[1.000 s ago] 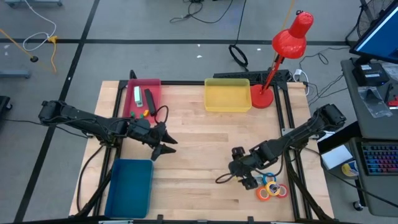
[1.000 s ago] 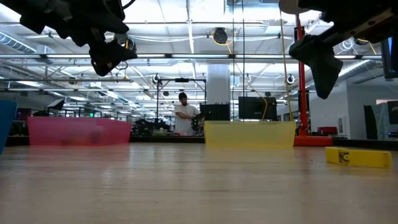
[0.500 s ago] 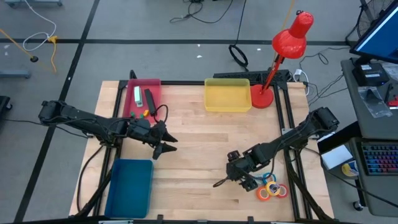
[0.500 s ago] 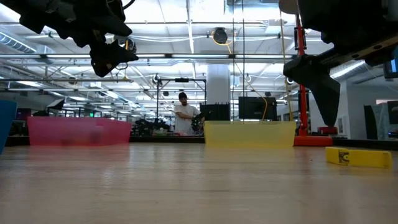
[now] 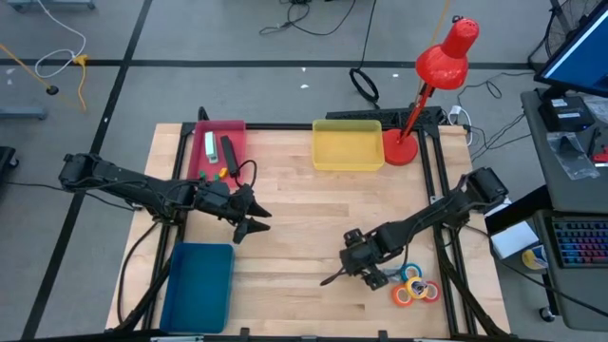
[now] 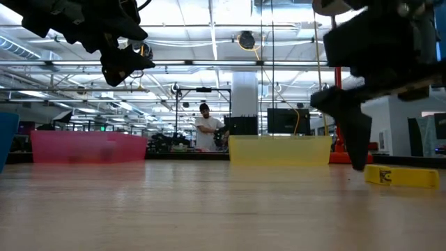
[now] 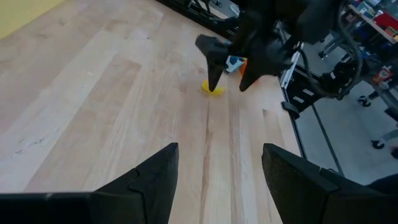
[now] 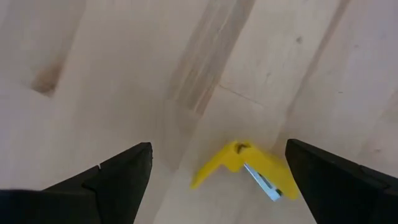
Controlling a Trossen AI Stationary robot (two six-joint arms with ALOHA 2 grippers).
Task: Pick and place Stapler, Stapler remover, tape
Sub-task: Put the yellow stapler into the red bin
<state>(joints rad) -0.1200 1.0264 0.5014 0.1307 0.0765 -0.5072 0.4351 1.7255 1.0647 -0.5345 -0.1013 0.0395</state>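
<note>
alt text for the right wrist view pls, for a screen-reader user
The right gripper hangs open just above a small yellow stapler remover lying on the wooden table, its two dark fingers spread to either side of it. Nothing is held yet.

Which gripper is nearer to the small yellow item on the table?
Right. The right gripper hangs open directly above the yellow item; the left gripper is open, far across the table.

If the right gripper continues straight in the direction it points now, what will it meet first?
Most likely the small yellow stapler remover, which lies on the wooden table directly between the open fingers of the right gripper. How near it already is cannot be judged for certain.
</note>
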